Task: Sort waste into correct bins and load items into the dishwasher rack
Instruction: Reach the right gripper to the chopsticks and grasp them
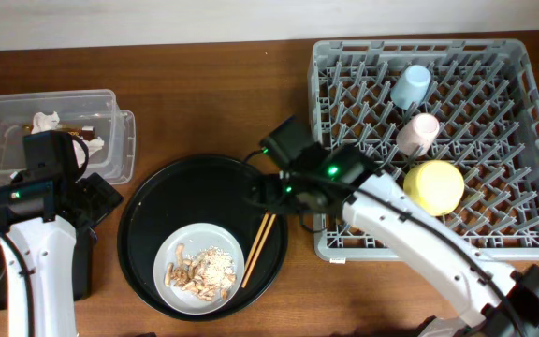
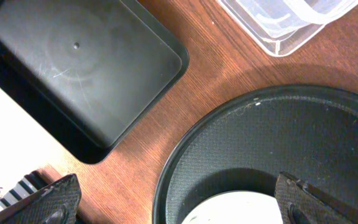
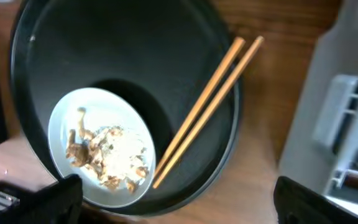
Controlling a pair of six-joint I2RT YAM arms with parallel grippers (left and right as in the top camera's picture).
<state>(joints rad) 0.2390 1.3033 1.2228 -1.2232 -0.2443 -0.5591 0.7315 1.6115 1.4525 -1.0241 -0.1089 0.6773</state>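
The pair of wooden chopsticks (image 3: 207, 102) looks to me like the fiddly piece here: light, stiff and thin, smooth enough to roll, and as 2 loose sticks they could splay or scissor apart if pinched off-centre. I would take them about mid-length, where they lie closest together, with the jaws set across their long axis so both are caught at once.

They are pale tan, straight and slender, almost parallel. They lie at the 3 o'clock side of the large round black tray (image 1: 204, 187), running from 7 o'clock up to 1 o'clock. Their upper ends poke over the tray's rim and their lower ends stop just beside the round white-grey plate (image 1: 199, 234), which sits at the tray's 6 o'clock and carries beige crumbly food scraps (image 1: 202, 270).

The right pincer (image 3: 179, 199) hangs above that tray with its fingers spread wide and nothing between them. The left pincer (image 2: 179, 199) is likewise wide apart and empty, over the tray's 9 o'clock edge near the flat black rectangular tray (image 2: 73, 68).

The large grey plastic dishwasher rack (image 1: 503, 131) stands at 3 o'clock on the wooden surface (image 1: 204, 84).
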